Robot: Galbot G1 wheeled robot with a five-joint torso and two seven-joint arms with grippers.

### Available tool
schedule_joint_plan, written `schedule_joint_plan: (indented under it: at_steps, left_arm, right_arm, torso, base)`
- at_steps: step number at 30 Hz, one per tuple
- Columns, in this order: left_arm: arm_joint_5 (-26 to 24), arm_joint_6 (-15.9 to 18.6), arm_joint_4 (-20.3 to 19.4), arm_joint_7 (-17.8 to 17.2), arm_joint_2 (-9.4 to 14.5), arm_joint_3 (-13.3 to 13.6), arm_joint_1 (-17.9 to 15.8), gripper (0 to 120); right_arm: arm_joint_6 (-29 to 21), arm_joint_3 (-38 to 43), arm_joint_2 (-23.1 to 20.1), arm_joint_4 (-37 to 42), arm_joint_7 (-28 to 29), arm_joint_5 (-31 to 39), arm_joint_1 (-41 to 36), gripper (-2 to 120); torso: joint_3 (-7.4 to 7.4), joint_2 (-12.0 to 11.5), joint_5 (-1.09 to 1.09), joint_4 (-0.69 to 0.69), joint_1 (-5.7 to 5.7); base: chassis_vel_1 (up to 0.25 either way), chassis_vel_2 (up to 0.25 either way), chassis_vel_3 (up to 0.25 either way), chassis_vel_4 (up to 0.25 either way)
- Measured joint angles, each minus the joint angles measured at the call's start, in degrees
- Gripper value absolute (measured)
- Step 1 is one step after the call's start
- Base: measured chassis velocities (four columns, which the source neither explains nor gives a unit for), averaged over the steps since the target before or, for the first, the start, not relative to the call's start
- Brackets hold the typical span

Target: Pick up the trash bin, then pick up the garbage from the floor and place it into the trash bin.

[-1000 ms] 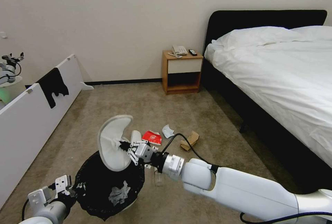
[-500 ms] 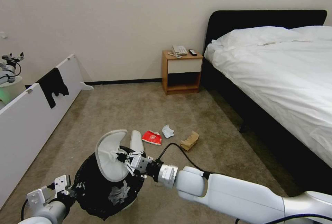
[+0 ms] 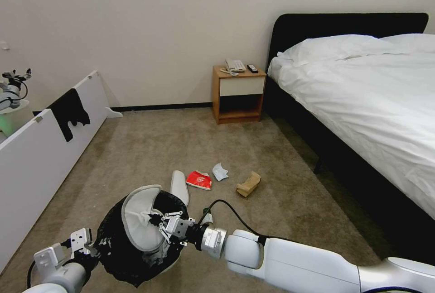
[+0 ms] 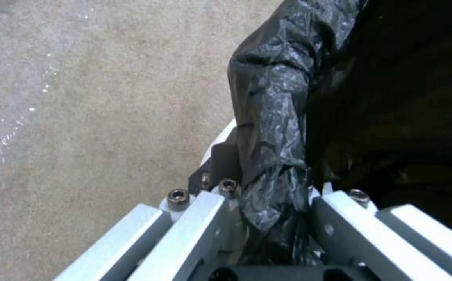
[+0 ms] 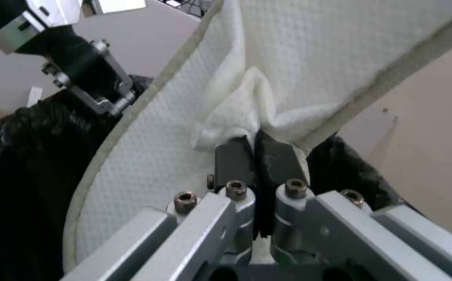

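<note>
The trash bin (image 3: 118, 256), lined with a black bag, hangs low at the front left, and my left gripper (image 3: 88, 244) is shut on its rim (image 4: 272, 97). My right gripper (image 3: 159, 226) is shut on a fold of a white slipper (image 3: 136, 216), which stands tilted with its lower part inside the bin's mouth. Up close, the black pads (image 5: 275, 154) pinch the slipper's fabric (image 5: 184, 128). On the floor (image 3: 149, 148) beyond the bin lie a second white slipper (image 3: 180, 186), a red packet (image 3: 199, 180), a pale-blue mask (image 3: 220, 171) and a brown paper bag (image 3: 248, 184).
A bed (image 3: 362, 98) with white covers and a black frame fills the right side. A wooden nightstand (image 3: 238, 96) with a phone stands at the back wall. A long white panel (image 3: 41, 152) runs along the left, with another robot's arm behind it.
My right gripper has carried the slipper down and to the left, from above the bin into its mouth. The left gripper and the bin have stayed put.
</note>
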Motion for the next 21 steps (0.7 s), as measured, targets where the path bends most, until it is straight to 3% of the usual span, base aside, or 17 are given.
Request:
schedule_joint_plan:
  at_steps: [4,6,9,11,13,18,21]
  left_arm:
    - [-0.11,0.0,-0.22,0.0,0.01,-0.04,0.04,1]
    - [-0.18,0.0,-0.33,0.0,0.01,-0.09,0.1,1]
    - [-0.19,0.0,-0.34,-0.01,0.01,-0.1,0.14,1]
    - [-0.19,0.0,-0.34,-0.01,0.01,-0.12,0.18,1]
    - [-0.2,0.0,-0.34,-0.01,0.01,-0.12,0.18,1]
    - [-0.16,0.0,-0.17,-0.01,-0.02,-0.11,0.18,1]
    - [-0.15,0.0,-0.13,-0.01,-0.02,-0.09,0.18,1]
  right_arm:
    - [0.02,0.0,0.0,-0.36,0.0,-0.43,-0.45,5]
    - [0.12,0.04,0.11,-0.84,0.0,-0.89,-0.86,17]
    - [0.14,0.12,0.1,-0.92,0.0,-0.98,-0.94,22]
    - [0.19,0.34,-0.05,-0.94,-0.01,-1.1,-0.98,35]
    - [0.21,0.42,-0.09,-0.93,-0.01,-1.11,-1.0,36]
    - [0.24,0.82,-0.38,-0.8,-0.01,-1.12,-1.01,58]
    - [0.25,0.87,-0.42,-0.75,-0.01,-1.12,-1.01,61]
  torso:
    - [0.0,0.0,0.0,0.0,0.0]
    - [0.0,0.0,0.0,0.0,0.0]
    - [0.0,0.0,0.0,0.0,0.0]
    - [0.0,0.0,0.0,0.0,0.0]
    - [0.0,0.0,0.0,0.0,0.0]
    - [0.0,0.0,0.0,0.0,0.0]
    - [0.0,0.0,0.0,0.0,0.0]
  base:
    - [0.0,0.0,0.0,0.0]
    - [0.0,0.0,0.0,0.0]
    - [0.0,0.0,0.0,0.0]
    - [0.0,0.0,0.0,0.0]
    - [0.0,0.0,0.0,0.0]
    - [0.0,0.0,0.0,0.0]
    - [0.0,0.0,0.0,0.0]
